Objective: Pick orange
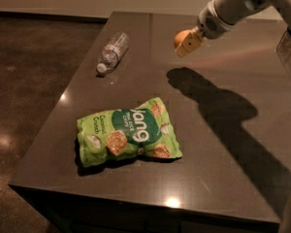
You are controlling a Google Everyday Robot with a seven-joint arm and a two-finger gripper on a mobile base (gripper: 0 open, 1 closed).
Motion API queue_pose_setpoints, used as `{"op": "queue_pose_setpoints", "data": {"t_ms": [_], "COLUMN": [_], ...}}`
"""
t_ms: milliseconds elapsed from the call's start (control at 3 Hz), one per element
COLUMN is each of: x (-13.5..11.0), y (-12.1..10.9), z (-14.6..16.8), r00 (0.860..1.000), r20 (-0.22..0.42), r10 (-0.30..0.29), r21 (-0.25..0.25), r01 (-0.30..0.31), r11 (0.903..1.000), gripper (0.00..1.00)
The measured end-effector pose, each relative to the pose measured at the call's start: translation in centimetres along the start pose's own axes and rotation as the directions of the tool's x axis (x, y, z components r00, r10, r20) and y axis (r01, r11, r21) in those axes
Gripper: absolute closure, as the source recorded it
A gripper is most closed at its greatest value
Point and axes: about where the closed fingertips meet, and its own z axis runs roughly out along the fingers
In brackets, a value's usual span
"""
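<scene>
The orange is a small round fruit held between the tan fingers of my gripper. The gripper is shut on it and holds it in the air above the far right part of the dark table. My white arm comes in from the upper right corner. Its shadow lies on the table below and to the right of the gripper.
A green snack bag lies flat near the table's front middle. A clear plastic bottle lies on its side at the far left of the table. The table's left and front edges drop to a dark floor.
</scene>
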Motion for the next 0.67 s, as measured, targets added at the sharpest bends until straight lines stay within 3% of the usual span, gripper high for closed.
{"op": "queue_pose_setpoints", "data": {"t_ms": [333, 667], "x": [-2.63, -2.88], "y": [1.73, 1.93], "z": [-2.18, -2.41], "r00": [0.997, 0.997], "r20": [0.018, 0.018], "r10": [-0.07, -0.078], "r21": [-0.01, -0.012], "r01": [0.07, 0.078], "r11": [0.9975, 0.9969], "gripper": [1.0, 1.0]}}
